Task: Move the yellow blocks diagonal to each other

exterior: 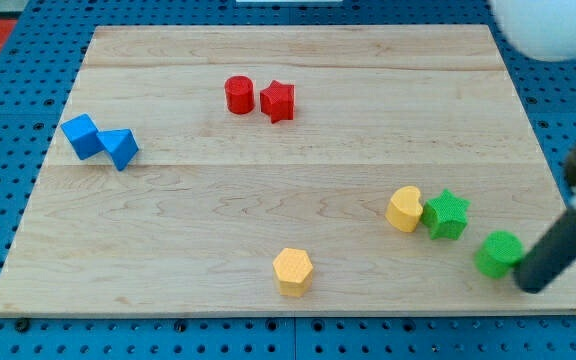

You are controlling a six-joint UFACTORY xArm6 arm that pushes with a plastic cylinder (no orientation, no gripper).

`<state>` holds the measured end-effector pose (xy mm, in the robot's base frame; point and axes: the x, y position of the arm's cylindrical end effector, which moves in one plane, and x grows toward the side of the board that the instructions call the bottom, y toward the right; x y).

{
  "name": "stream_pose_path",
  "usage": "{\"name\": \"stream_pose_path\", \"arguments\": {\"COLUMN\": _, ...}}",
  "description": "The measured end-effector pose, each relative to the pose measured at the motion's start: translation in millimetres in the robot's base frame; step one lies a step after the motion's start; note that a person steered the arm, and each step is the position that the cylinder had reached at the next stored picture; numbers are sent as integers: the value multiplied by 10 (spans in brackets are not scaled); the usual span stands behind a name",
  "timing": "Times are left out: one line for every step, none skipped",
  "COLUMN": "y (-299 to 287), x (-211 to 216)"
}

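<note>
A yellow hexagon block (293, 271) lies near the view's bottom centre of the wooden board (288, 200). A yellow heart-shaped block (404, 209) lies to the right of it and higher, touching a green star (446, 214) on its right. My tip (530, 285) is at the view's lower right, right beside a green cylinder (499, 253), and well to the right of both yellow blocks.
A red cylinder (239, 95) and a red star (278, 101) sit side by side near the view's top centre. A blue cube (82, 135) and a blue triangular block (120, 148) sit together at the view's left. A blue pegboard surrounds the board.
</note>
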<state>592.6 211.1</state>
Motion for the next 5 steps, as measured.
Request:
{"name": "stream_pose_path", "arguments": {"y": -215, "x": -294}}
{"name": "stream_pose_path", "arguments": {"y": -623, "x": -596}}
{"name": "stream_pose_path", "arguments": {"y": -928, "x": -890}}
{"name": "stream_pose_path", "arguments": {"y": -930, "x": -1112}}
{"name": "stream_pose_path", "arguments": {"y": -1666, "x": -1085}}
